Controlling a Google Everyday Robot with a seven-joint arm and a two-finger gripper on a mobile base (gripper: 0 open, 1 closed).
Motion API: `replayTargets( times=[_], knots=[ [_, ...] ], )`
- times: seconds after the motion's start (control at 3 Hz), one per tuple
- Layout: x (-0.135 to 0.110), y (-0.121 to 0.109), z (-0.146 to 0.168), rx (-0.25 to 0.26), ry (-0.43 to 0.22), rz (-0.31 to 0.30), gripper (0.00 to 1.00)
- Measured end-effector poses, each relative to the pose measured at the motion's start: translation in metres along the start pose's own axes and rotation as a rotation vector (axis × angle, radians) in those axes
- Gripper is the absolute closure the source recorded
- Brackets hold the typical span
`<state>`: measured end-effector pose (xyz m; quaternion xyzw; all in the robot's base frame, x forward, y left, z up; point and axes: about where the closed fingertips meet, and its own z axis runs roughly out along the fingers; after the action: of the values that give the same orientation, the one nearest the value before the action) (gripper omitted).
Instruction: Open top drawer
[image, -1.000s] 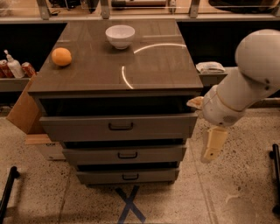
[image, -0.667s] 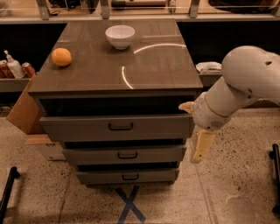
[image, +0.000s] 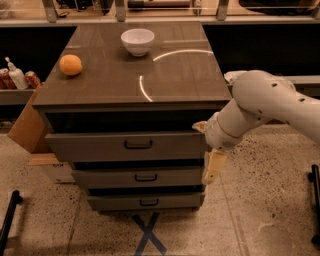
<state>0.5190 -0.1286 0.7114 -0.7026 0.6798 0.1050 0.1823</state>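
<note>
Gripper (image: 212, 167) swung leftward, now hanging by right end of top drawer (image: 100, 146); wide open

On the grey-brown cabinet top (image: 175, 75) we find a round white bowl (image: 137, 41) at the rear and a round orange fruit (image: 70, 64) near the left edge. A brown cardboard box (image: 25, 125) stands at the cabinet's left; the gripper (image: 214, 167) hangs by its right front corner.

Your gripper (image: 214, 169) hangs at the top drawer (image: 90, 146) right edge; you have open room before its handle (image: 138, 145).
</note>
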Motion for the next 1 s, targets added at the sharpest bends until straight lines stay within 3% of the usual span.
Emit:
replayTargets(
  times=[1.0],
  knots=[
    [-0.011, -0.043, 0.047, 0.007, -0.052, 0.002, 0.00]
  ],
)
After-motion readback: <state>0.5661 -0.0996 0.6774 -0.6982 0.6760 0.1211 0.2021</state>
